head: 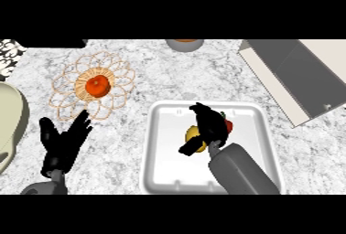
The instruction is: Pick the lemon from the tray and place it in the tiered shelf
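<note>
A yellow lemon [193, 134] lies in the white tray [162, 151] at the lower middle, mostly hidden under my right hand [207, 125]. That hand is over the lemon, its fingers and thumb still open. A red item [229, 125] with a bit of green peeks out just right of the hand. The tiered shelf [300, 75], grey and cream, stands at the upper right, away from the tray. My left hand [62, 141] rests open on the counter at the lower left, fingers up.
A wire basket [115, 91] holding an orange-red fruit [97, 85] sits at the upper left. A cream rounded object [10, 123] lies at the left edge. A grey bowl [184, 45] shows at the top edge.
</note>
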Controlling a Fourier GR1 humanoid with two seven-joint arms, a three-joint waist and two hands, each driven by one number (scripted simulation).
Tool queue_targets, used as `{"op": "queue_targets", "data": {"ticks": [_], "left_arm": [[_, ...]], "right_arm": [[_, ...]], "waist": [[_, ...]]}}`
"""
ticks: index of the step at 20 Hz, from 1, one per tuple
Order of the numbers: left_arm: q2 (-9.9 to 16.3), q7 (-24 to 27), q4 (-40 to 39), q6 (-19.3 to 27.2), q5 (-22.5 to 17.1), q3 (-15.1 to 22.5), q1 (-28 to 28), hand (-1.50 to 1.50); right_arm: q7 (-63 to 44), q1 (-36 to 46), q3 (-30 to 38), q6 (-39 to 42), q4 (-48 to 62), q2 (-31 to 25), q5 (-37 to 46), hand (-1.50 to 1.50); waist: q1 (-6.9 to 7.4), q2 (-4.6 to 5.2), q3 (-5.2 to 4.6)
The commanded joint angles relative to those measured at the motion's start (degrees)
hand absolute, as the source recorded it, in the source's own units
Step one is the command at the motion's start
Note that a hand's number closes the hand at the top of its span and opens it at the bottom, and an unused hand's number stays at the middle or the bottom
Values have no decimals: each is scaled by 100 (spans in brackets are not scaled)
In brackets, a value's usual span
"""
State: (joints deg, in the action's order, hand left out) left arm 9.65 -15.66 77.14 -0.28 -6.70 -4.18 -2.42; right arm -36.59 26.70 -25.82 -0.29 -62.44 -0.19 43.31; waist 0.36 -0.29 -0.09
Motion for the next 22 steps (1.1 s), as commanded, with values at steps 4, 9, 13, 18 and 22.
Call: {"op": "queue_targets", "data": {"ticks": [4, 9, 13, 18, 22], "left_arm": [[171, -282, 160, -174, -113, -106, 94, 0], [-45, -131, 25, -19, 49, -22, -29, 0], [-122, -121, 130, 60, 63, 10, -28, 0], [-12, -110, 73, -52, 14, -45, -64, 0], [-103, -317, 187, -7, 112, 154, -210, 0]], "right_arm": [[680, 245, -315, 317, 639, 15, -312, 150], [842, -403, -469, 282, -307, 14, -111, 150], [-140, 409, 534, -645, 261, 16, -456, 150], [-2056, 1237, 2052, -1891, 828, -215, -101, 150], [-3098, 2418, 2245, -2685, 1294, -427, 814, 150]], "waist": [[47, 39, 11], [-31, 24, 9], [48, 49, 13], [87, 139, -4], [294, 119, -7]]}}
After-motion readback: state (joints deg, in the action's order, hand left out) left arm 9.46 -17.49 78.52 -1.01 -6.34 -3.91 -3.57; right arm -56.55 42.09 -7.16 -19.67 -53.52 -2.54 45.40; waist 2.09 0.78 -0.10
